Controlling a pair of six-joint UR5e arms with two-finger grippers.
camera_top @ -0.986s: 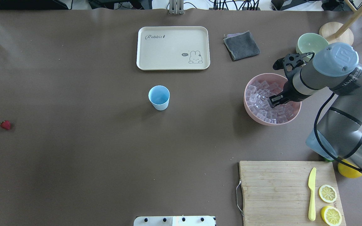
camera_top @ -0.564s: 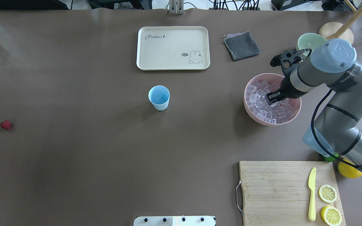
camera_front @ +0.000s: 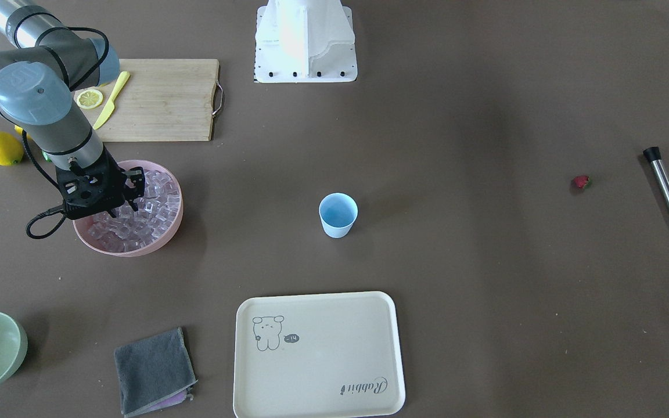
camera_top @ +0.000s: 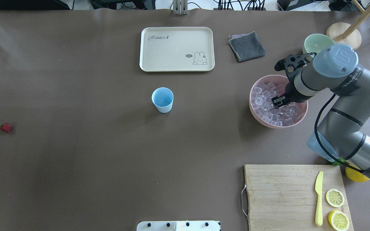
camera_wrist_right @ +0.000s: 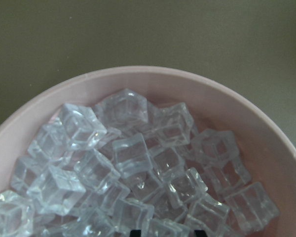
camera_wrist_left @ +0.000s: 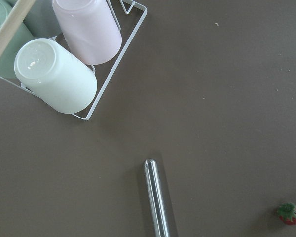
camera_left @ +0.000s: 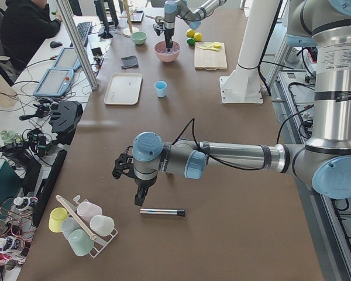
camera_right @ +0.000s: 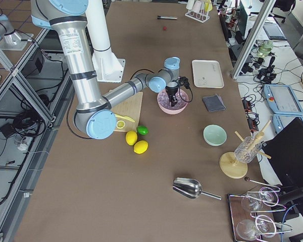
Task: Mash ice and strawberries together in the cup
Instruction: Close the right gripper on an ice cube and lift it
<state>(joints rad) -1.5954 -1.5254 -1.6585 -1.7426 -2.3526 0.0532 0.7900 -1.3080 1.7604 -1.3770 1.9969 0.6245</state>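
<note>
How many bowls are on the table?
2. A pink bowl, full of ice, sits on the robot's right; a pale-green bowl stands just beyond it, nearer the far edge. None seems hidden.

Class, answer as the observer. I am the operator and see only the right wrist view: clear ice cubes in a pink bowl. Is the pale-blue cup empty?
Observer: Yes, the small pale-blue plastic cup looks empty, standing well apart from the pink plastic bowl.
Operator: Where is the strawberry?
Observer: The small red strawberry lies alone, far out on the robot's left side.
Operator: Any mashing tool?
Observer: A slim metal rod with a black tip lies beyond it, by the left gripper.
</note>
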